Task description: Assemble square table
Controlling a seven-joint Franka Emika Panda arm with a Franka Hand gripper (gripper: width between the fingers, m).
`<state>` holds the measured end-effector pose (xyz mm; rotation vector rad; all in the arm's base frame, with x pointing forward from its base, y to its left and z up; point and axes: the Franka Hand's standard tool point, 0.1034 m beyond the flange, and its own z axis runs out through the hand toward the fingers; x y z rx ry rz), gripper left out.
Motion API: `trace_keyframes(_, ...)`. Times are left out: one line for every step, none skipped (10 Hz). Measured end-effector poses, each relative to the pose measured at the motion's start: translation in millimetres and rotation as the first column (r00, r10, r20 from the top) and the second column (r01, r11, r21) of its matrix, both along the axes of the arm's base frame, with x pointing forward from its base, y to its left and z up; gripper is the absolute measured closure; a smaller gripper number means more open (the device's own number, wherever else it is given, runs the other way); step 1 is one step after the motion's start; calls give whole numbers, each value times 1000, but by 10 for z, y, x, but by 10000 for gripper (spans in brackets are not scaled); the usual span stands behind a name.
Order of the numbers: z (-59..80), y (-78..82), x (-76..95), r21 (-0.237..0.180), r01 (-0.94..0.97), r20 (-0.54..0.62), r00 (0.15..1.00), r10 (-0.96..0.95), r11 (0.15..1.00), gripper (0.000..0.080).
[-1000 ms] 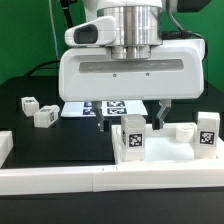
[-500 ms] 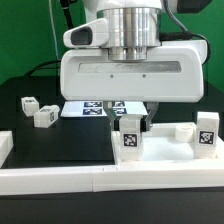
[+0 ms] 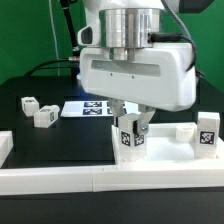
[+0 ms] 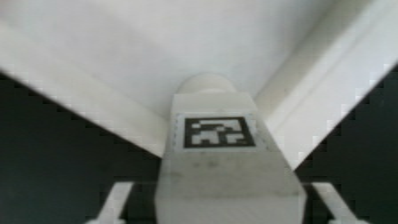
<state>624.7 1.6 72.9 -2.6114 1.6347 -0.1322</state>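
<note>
The white square table panel (image 3: 168,150) lies at the exterior view's right. One short white tagged leg (image 3: 129,141) stands upright at its near left corner. My gripper (image 3: 130,128) is turned at an angle above it, its fingers on both sides of this leg, shut on it. In the wrist view the leg (image 4: 219,150) fills the middle between my gripper's fingers (image 4: 222,188), with the panel's raised rim (image 4: 89,70) meeting in a corner behind it. Another tagged leg (image 3: 207,131) stands at the panel's right, and a small white piece (image 3: 185,130) beside it.
Two loose tagged legs (image 3: 28,103) (image 3: 44,116) lie on the black table at the left. The marker board (image 3: 88,108) lies flat behind my gripper. A long white border bar (image 3: 90,180) runs along the front, and another (image 3: 5,148) at the left.
My fingers have closed in from wide apart onto the leg. The hand has then turned about its vertical axis.
</note>
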Motion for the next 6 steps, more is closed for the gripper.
trace_keyframes(-1, -10, -6, 40, 141, 0, 990, -141, 989, 511)
trace_keyframes(-4, -6, -15, 90, 329, -16, 944, -329, 940, 511)
trace_keyframes(-7, 13, -17, 117, 443, -32, 896, -443, 889, 509)
trace_keyframes(-6, 31, -31, 108, 471, -48, 882, -469, 875, 509)
trace_keyframes(-1, 41, -31, 85, 475, -56, 880, -472, 876, 509)
trace_keyframes(-6, 37, -31, 99, 552, -66, 834, -548, 828, 509)
